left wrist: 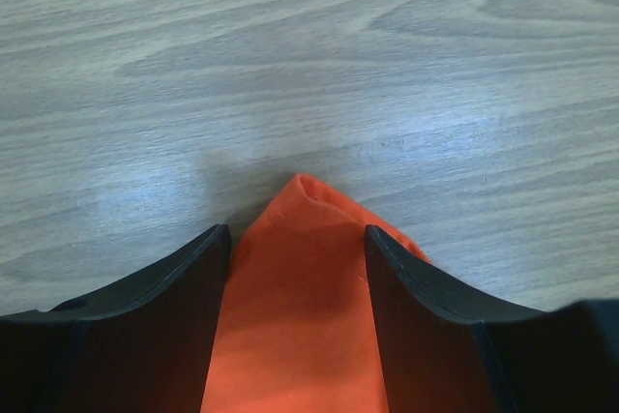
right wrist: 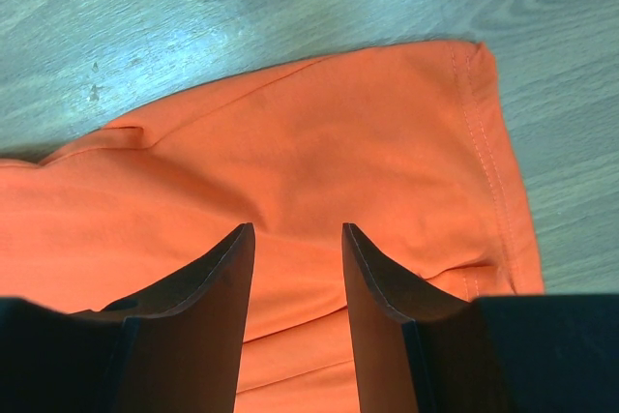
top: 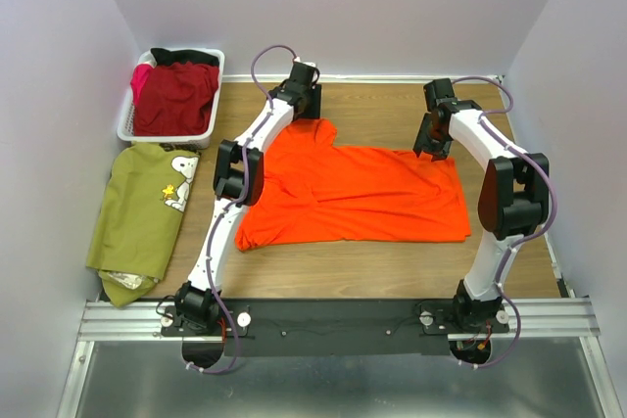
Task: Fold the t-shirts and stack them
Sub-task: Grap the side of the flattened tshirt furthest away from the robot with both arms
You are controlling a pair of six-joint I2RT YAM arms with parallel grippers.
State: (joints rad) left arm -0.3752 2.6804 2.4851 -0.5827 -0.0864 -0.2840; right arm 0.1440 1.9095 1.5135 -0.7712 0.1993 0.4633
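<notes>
Orange t-shirt (top: 362, 193): light, limp; take at sleeve tip, hem corner. Left gripper (left wrist: 296, 231), right gripper (right wrist: 298, 229): jaws apart astride cloth, nothing pinched.

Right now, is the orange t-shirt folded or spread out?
Partly folded: the orange t-shirt lies folded lengthwise across the table, one sleeve sticking out.

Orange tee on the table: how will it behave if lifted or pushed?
Likely floppy: the orange t-shirt lies wrinkled, its sleeve tip bunched between the jaws of the left gripper. Probably light; the cloth looks thin at the hem. A push would probably ruck it, not slide it whole.
</notes>
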